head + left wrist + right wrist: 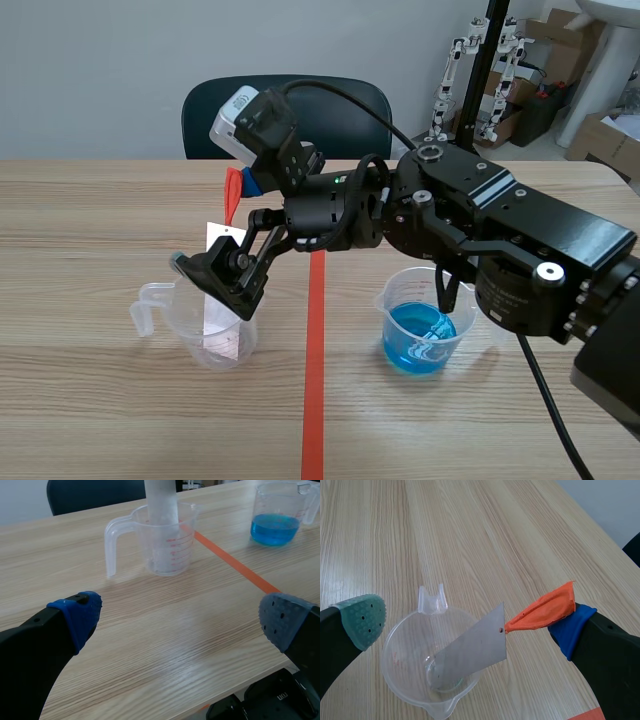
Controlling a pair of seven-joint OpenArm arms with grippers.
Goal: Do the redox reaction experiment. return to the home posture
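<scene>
The right arm (470, 220) is reaching across the surface (90, 220) past the orange-red tape line (314, 390), and the right jaws are hanging over the clear measuring cup (222, 345). They are standing wide apart and gripping nothing, the green pad (362, 616) on one side of the cup and the blue pad (571, 628) on the other. A grey metal strip (470, 655) is leaning inside the clear measuring cup, with its lower end on the bottom and its upper end sticking out above the rim. An orange tag (542, 612) is running from the hole in the strip's upper end across to the blue pad and is lying against it. Across the tape line, well apart from the first cup, a second cup with blue liquid (420, 338) is standing upright under the right arm.

In the left wrist view the left jaws are also spread wide with nothing between them, hovering low over bare surface. The clear measuring cup is sitting ahead of them, with its handle (114, 550) turned sideways. The cup with blue liquid is sitting farther off beyond the tape line.
</scene>
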